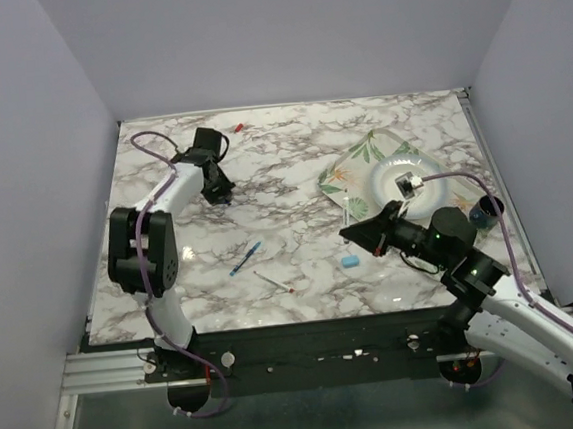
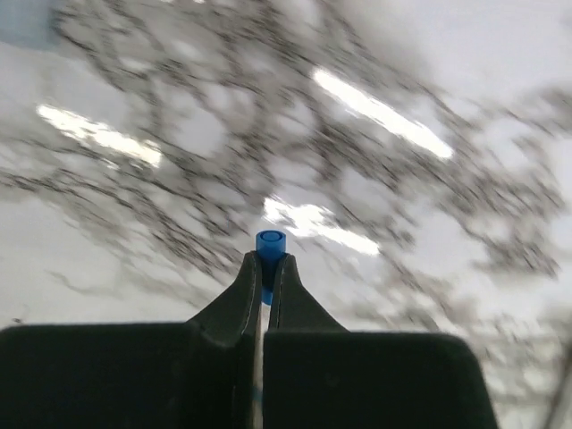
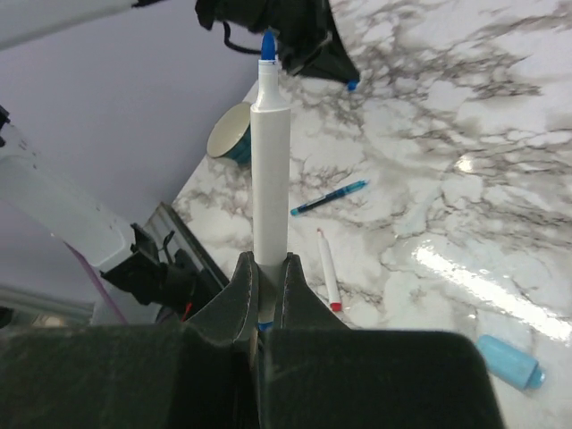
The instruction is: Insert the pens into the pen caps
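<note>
Pen (image 3: pixel 270 170): white barrel, blue tip, upright between right fingers (image 3: pixel 239 290).

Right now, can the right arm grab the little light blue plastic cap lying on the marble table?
Probably not yet. The light blue plastic cap lies near with nothing on it, but the right gripper is shut on a white pen with a blue tip, so it can't grab more.
</note>
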{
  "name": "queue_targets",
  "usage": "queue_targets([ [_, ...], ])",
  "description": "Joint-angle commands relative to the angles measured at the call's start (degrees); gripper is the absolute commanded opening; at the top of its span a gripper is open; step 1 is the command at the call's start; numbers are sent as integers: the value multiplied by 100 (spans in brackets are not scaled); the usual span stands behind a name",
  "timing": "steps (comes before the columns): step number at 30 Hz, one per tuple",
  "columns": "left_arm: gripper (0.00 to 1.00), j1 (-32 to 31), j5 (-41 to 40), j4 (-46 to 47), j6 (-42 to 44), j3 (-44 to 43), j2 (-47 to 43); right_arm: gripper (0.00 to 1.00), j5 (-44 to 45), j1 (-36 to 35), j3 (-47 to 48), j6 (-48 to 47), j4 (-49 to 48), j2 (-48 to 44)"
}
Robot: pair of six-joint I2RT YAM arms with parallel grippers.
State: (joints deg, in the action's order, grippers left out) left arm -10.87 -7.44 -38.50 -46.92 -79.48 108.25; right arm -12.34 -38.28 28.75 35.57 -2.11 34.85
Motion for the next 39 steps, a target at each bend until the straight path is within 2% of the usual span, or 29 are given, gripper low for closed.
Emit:
queue_targets([
  [1,0,-705,1515,1192,692,353,-1515,1,-1261,-65,-98,265,-1088,556],
  [6,0,-1250,3052,2678,263,1144,-2930,1,-1350,-320,-107,442,-1651,944],
  [10,0,-1531,3599,4266,-370,1865,-3748,1,-1263,-689,51,442,-1881,1304],
  [16,0,-1725,3733,5342,-854,2709,-4663,1,-1175,-962,192,538,-2311,1717],
  [19,0,-1786,3829,5572,-916,2982,-4891,1,-1148,-1032,403,556,-2320,1911],
  [26,0,-1813,3680,5441,-801,3167,-5287,1,-1078,-1146,667,600,-2364,2219],
  [39,0,-1901,3601,5511,-925,3316,-5358,1,-911,-1269,913,574,-2320,2448],
])
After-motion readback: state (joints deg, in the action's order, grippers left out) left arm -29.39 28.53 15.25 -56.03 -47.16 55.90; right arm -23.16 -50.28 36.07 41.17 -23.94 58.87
